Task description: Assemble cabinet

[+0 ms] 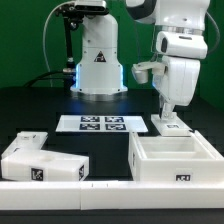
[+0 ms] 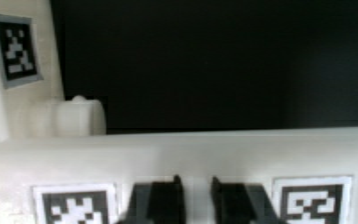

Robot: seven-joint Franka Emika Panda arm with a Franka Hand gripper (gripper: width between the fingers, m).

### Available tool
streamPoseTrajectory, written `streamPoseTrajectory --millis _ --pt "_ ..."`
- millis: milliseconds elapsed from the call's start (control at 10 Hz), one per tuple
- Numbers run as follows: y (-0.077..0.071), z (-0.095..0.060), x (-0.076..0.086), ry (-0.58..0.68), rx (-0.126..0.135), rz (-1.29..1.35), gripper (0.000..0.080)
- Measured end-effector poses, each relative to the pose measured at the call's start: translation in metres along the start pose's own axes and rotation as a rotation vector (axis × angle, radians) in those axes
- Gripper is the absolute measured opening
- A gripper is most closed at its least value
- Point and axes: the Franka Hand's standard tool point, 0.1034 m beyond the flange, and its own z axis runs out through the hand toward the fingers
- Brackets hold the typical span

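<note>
Down at the lower right of the exterior view, your white cabinet box sits with its open side up. Your claw hangs right by its back wall, closed on a thin white panel. More white cabinet pieces lie at the lower left.

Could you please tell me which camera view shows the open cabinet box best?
The exterior view: the cabinet box shows nearly whole, open side up, its inner compartments plain. The wrist view gives only a blurred close-up of a white tagged wall, probably part of it.
</note>
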Motion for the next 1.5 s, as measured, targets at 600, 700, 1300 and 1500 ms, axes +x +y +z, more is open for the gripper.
streamPoseTrajectory --millis 600,700,1300,1500 --pt "0.003 0.0 0.009 -0.012 0.01 0.085 0.0064" --pt "0.003 0.0 0.009 -0.012 0.01 0.086 0.0064" --pt "0.055 -0.003 0.006 -0.071 0.045 0.053 0.0064" --pt "0.066 -0.001 0.004 -0.074 0.044 0.035 0.0064"
